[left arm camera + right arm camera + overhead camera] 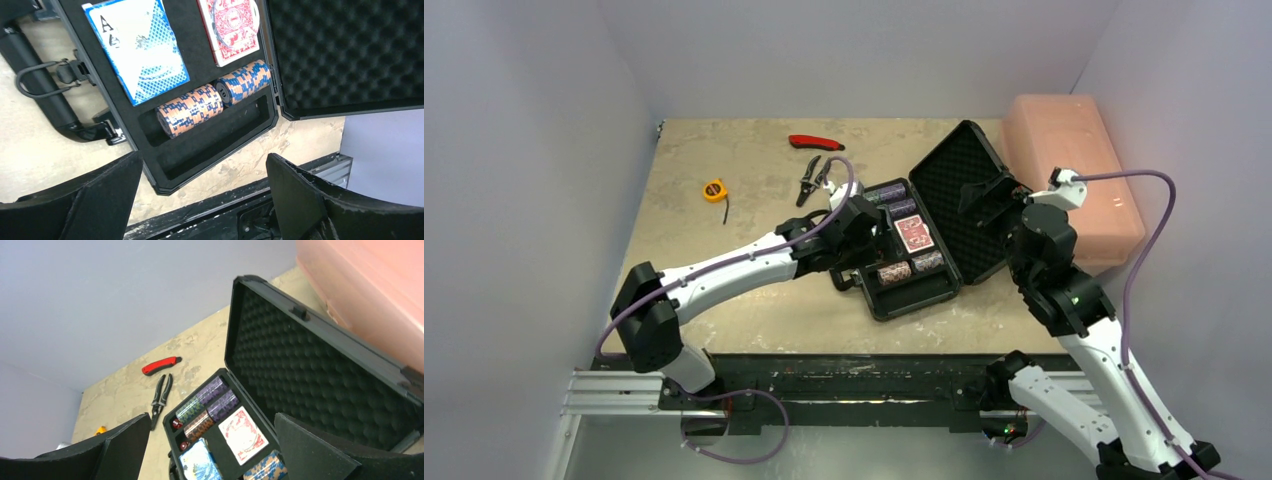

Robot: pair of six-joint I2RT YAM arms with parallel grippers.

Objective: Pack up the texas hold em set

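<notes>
We judge the set nearly packed, so the step in hand is closing the briefcase [909, 303]. It lies open on the worktop [744, 190] between the two arms, with its foam-lined lid [949, 165] standing up on the right side. Inside we see the blue deck [137, 47], the red deck [230, 30] and two orange chip stacks [190, 111] in one groove. There are purple stacks [216, 390] in the far rows and small red dice [176, 424], and the nearest groove [215, 145] is bare.

To do this well, we would first lift the left arm clear of the case. Then we would bring the right fingers [320, 450] round behind the lid's top edge and swing it over slowly, checking that no stack sits proud enough to block the latches [299, 313].

The left fingers [80, 200] are spread wide, hold nothing, and hover above the case's near end, apart from the chips. The right fingers are also wide and empty, just in front of the lid's foam face.
</notes>
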